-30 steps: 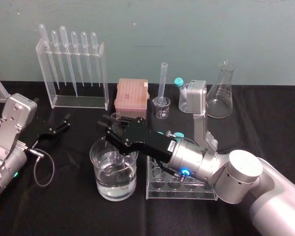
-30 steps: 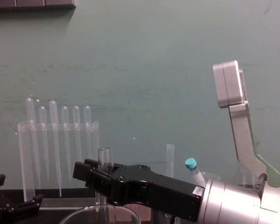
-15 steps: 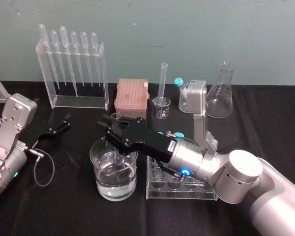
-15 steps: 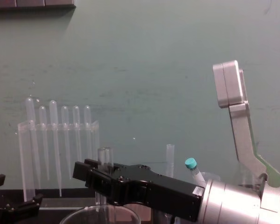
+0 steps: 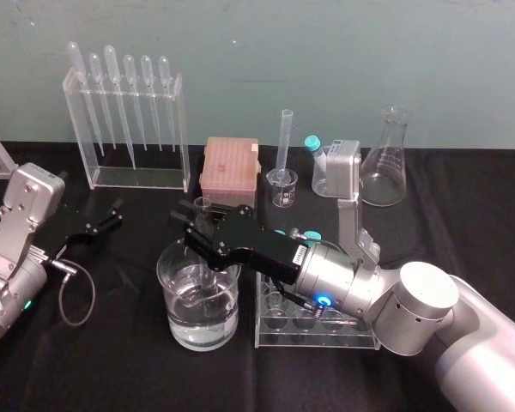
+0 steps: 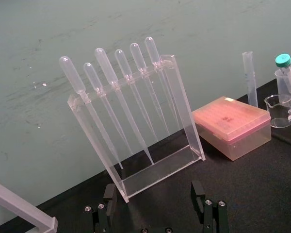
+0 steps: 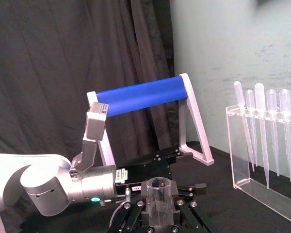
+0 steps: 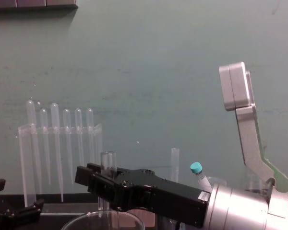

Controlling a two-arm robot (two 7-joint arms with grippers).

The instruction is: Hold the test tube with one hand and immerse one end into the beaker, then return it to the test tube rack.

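Since nothing had shifted over the last sec., right gripper (image 5: 197,226) stayed clamped on test tube (image 5: 203,204), lower end below it inside beaker (image 5: 177,330): dip prob. done, return to test tube rack (image 5: 137,178), right of beaker, pending; left gripper (image 5: 110,215) parked wide.

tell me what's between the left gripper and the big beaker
Bare black tabletop, seen in the head view, between the open left gripper and the beaker. The right gripper, shut on the test tube, reaches over the beaker from the other side.
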